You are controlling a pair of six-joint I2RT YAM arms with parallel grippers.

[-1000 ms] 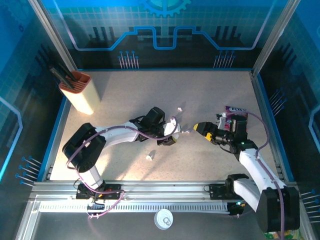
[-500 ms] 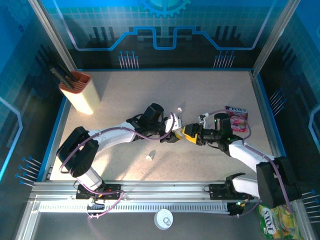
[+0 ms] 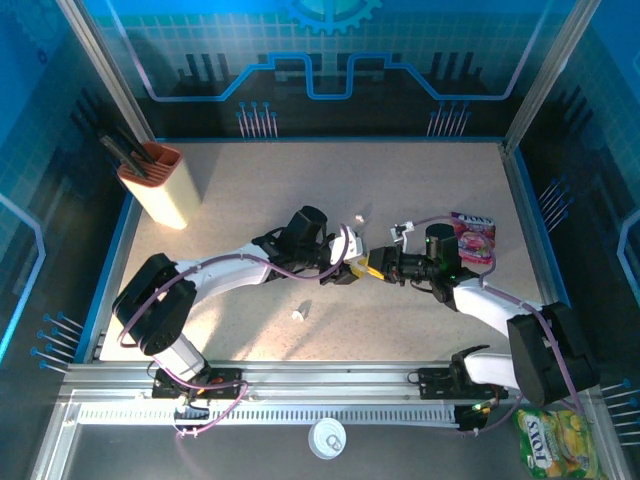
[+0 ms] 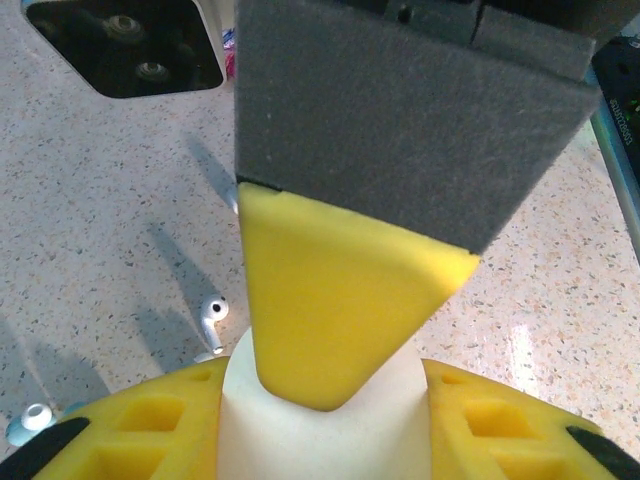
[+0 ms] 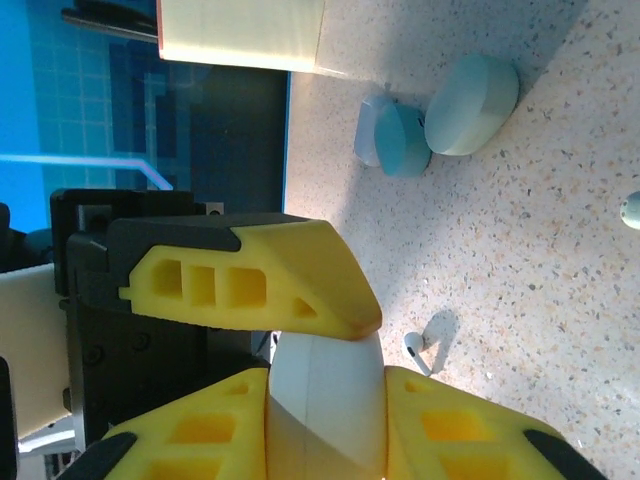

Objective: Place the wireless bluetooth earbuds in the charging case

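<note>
The white charging case [image 4: 320,430] sits between my left gripper's [image 4: 320,400] yellow fingers, which are shut on it. My right gripper [image 5: 325,400] is closing on the same case [image 5: 325,395] from the other side, and the two grippers meet mid-table [image 3: 358,267]. One right finger [image 4: 330,300] lies across the case's top. The case's lid looks closed. A white earbud [image 4: 212,318] lies on the table just beside the case [image 5: 417,350]. Two more earbuds lie apart, one behind the grippers [image 3: 359,218] and one in front [image 3: 298,314].
A pale green case [image 5: 472,105] and a blue case [image 5: 395,140] lie together past the grippers. A beige holder [image 3: 160,185] stands at the back left. A pink packet [image 3: 473,235] lies on the right, a green packet [image 3: 545,445] at the near right corner.
My right arm swung left from beside the pink packet to the case in my left gripper. Its jaws, open a second ago, are closing on the case. The left arm rose a little.
</note>
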